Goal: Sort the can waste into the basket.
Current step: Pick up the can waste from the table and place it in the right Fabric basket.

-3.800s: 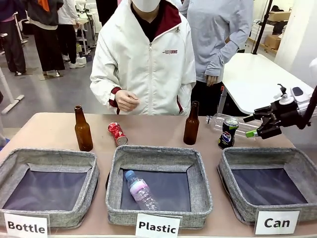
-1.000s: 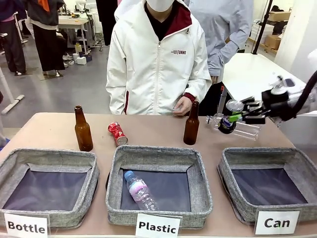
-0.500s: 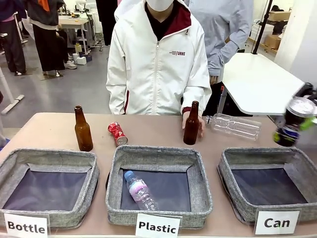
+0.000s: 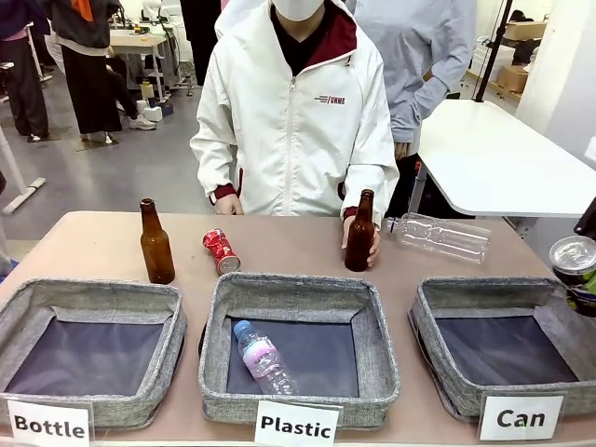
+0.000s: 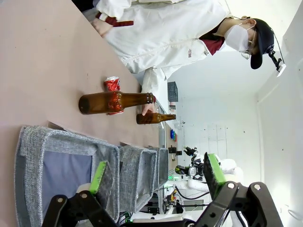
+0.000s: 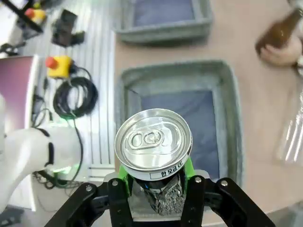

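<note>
One can (image 6: 154,142) (silver-lidded) in right end effector (image 6: 155,179).

Tan table (image 4: 93,244) carries three square grey woven-fabric baskets (image 4: 88,296) (image 4: 298,287) (image 4: 484,289), two upright brown glass bottles (image 4: 155,247) (image 4: 362,216), one crushed red metal can (image 4: 221,251), and one clear plastic bottle (image 4: 442,236) lying flat.

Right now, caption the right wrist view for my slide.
Right claw grips a silver-topped can over the edge of a grey basket.
</note>
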Robot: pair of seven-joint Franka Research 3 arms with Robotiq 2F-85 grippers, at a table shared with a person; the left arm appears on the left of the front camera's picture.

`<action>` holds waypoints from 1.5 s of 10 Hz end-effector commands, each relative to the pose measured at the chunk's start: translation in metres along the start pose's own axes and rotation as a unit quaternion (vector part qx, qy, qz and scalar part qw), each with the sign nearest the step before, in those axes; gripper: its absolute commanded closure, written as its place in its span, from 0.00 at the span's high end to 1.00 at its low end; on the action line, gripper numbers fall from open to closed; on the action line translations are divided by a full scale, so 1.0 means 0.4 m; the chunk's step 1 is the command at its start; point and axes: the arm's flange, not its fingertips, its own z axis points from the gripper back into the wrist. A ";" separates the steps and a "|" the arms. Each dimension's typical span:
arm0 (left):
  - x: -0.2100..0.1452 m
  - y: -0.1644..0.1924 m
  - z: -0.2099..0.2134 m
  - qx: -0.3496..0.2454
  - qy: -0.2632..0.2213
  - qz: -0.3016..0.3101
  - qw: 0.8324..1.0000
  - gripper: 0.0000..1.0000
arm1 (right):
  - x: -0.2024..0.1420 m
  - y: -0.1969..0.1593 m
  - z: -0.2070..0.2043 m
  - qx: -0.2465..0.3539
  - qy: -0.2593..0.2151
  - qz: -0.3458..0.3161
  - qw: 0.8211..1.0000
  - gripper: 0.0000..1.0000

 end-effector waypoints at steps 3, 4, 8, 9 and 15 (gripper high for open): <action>-0.002 0.001 0.003 -0.005 0.002 -0.009 1.000 1.00 | 0.025 -0.012 -0.038 0.005 0.055 -0.046 0.997 0.00; -0.002 0.001 0.003 -0.005 0.002 -0.009 1.000 1.00 | 0.023 -0.020 -0.039 0.011 0.057 -0.051 0.997 0.00; -0.002 0.001 0.003 -0.005 0.002 -0.009 1.000 1.00 | 0.020 -0.019 -0.062 0.026 0.053 -0.051 0.997 1.00; -0.002 0.001 0.003 -0.005 0.002 -0.009 1.000 1.00 | 0.019 -0.021 -0.064 0.026 0.048 -0.049 0.997 1.00; -0.002 0.001 0.003 -0.005 0.002 -0.009 1.000 1.00 | 0.007 -0.071 -0.065 0.023 -0.159 -0.080 0.984 1.00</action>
